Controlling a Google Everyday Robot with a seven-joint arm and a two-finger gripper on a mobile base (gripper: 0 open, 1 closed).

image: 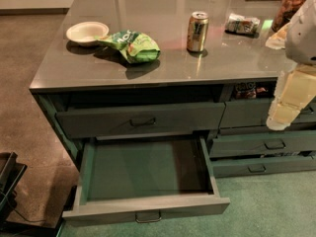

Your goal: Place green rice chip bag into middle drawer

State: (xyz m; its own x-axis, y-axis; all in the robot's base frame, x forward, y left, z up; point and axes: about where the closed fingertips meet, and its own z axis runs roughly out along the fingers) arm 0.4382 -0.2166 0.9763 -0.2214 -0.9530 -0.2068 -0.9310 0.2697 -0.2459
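Note:
The green rice chip bag (pixel 131 44) lies on the grey countertop (pixel 163 65), left of centre, beside a white bowl. The middle drawer (pixel 143 209) is pulled out below the counter. Its green inside holds nothing, and its dark wire handle sits at the centre of the front. My gripper (pixel 284 110) hangs at the right edge of the view, in front of the narrower right-hand drawers. It is well to the right of the bag and above and to the right of the open drawer. It holds nothing that I can see.
A white bowl (pixel 87 32) sits left of the bag. A drink can (pixel 197 31) stands mid-counter, with a small grey-white packet (pixel 242 23) and a jar (pixel 294 1) beyond it. The top drawer (pixel 140 120) is closed. A black object (pixel 10 177) stands on the floor at left.

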